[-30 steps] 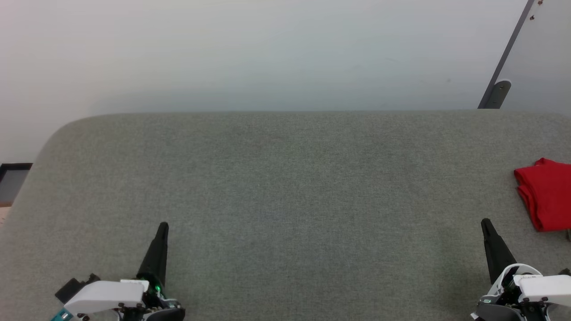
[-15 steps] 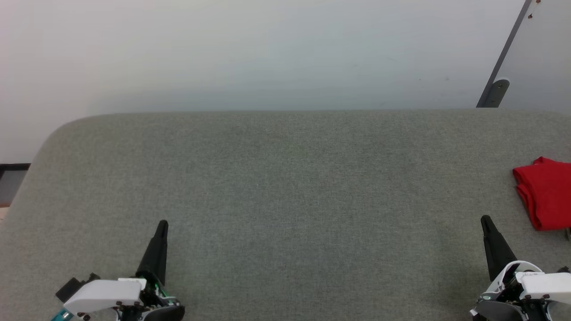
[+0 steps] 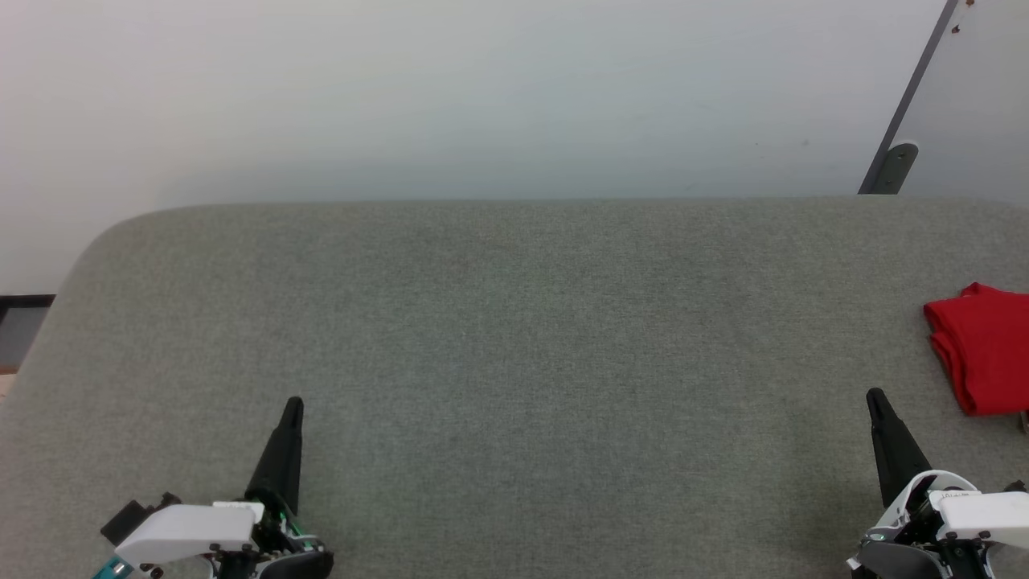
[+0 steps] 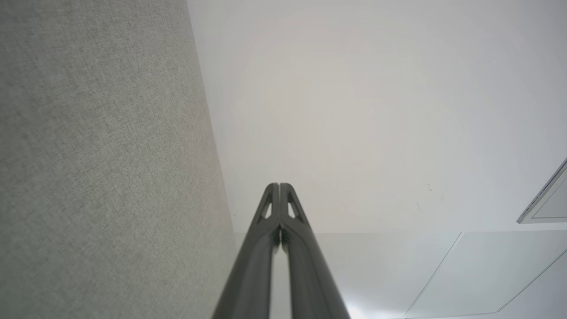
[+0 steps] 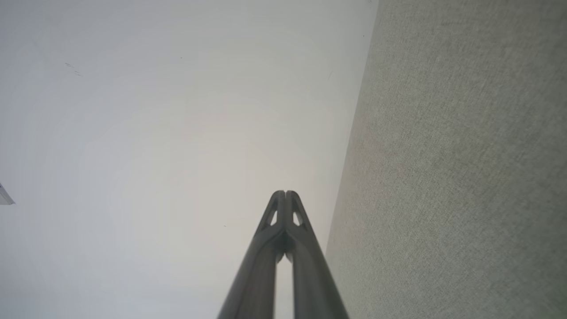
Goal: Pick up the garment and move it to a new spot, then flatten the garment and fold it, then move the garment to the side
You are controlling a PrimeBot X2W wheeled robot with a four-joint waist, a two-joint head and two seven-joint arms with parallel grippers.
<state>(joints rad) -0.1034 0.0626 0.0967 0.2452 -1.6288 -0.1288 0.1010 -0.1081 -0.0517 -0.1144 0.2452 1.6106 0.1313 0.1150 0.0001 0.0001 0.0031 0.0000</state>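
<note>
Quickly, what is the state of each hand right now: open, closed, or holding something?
Left hand: closed, holding nothing.
Right hand: closed, holding nothing.

red garment, grey-green tbl – dark fingers

1 garment, 1 tbl — 2 claws

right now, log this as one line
garment: folded, far right on table | left gripper: shut, empty | right gripper: shut, empty, short of garment
</note>
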